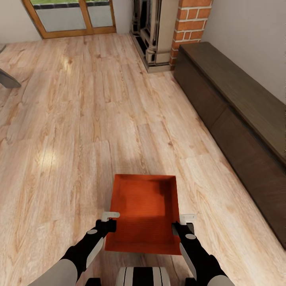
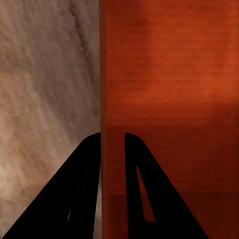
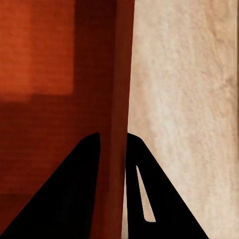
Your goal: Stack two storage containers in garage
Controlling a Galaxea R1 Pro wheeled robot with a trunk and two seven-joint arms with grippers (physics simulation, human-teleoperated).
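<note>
Both arms carry one storage container (image 1: 143,206) over the living room's wood-plank floor (image 1: 79,119).

From the left: the left arm reaches forward, bent inward at the wrist, and the left gripper (image 1: 110,219) has its jaws clamped on the container's left wall, one finger (image 2: 79,189) outside, one inside. The orange-red bin hangs level between the arms, above the floor. The right gripper (image 1: 186,221) mirrors this, jaws closed on the right wall. Farther right, a long dark cabinet (image 1: 238,119) lines the wall beside the brick fireplace (image 1: 190,24).

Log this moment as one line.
room: living room | left gripper: shut on bin wall | right gripper: shut on opposite wall | bin: carried
</note>
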